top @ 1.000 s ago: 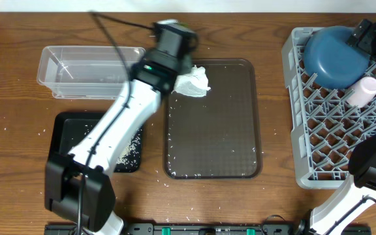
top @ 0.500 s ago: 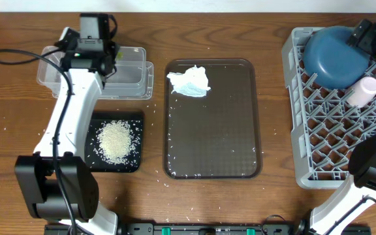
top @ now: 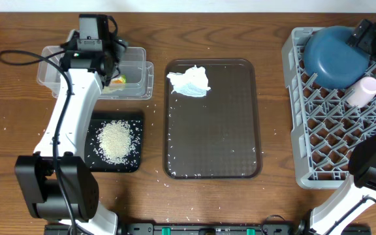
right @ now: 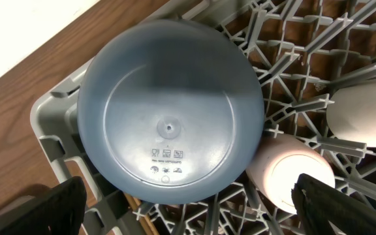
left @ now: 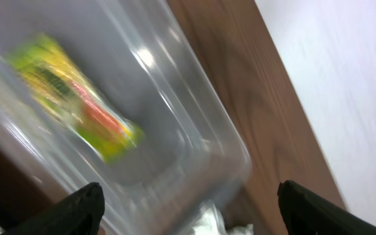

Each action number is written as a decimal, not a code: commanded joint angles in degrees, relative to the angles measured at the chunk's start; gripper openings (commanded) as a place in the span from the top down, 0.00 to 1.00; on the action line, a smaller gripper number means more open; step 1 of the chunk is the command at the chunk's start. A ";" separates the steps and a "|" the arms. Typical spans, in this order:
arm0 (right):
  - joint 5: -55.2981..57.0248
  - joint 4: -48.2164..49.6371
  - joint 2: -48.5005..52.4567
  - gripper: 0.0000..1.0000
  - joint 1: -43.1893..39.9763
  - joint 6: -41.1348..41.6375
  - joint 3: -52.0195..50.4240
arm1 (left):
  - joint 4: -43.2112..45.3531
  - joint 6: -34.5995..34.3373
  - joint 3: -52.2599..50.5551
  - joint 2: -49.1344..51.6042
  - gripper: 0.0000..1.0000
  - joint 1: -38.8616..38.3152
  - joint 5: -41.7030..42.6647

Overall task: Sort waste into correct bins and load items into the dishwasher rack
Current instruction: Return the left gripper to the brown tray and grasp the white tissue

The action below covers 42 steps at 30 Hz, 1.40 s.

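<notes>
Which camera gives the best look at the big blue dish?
The right wrist view: the blue dish fills the picture, upside down in the grey rack. Overhead the dish looks smaller, at the rack's far corner. The left wrist view misses it.

Colour-wise: the wrapper is yellow-green with a red-orange streak, and the tub is only partly see-through. The rice and tissue are white, the small tray black. The serving tray is brown and dot-textured. Grey lattice rack, dark-blue dish, pale pink cup, brown wood-grain table.
</notes>
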 commanded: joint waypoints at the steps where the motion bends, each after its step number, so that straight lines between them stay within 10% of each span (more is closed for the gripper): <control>1: 0.39 -0.09 -1.49 0.01 -0.07 0.55 0.61 | 0.20 14.34 -0.15 0.33 0.12 -3.91 14.14; 8: 0.39 -0.07 -1.49 0.01 -0.07 0.55 0.61 | 0.85 36.83 -0.15 1.36 0.12 -20.04 3.98; 15: 0.39 -0.09 -1.49 0.01 -0.07 0.55 0.61 | 6.01 37.46 -0.15 8.11 0.11 -28.15 -14.88; 36: 0.39 -0.07 -1.49 0.01 -0.07 0.55 0.61 | 18.84 37.40 -0.15 25.29 0.03 -26.93 -15.10; 42: 0.39 -0.09 -1.49 0.01 -0.07 0.55 0.61 | 18.43 37.40 -0.15 25.29 0.52 -26.93 -15.08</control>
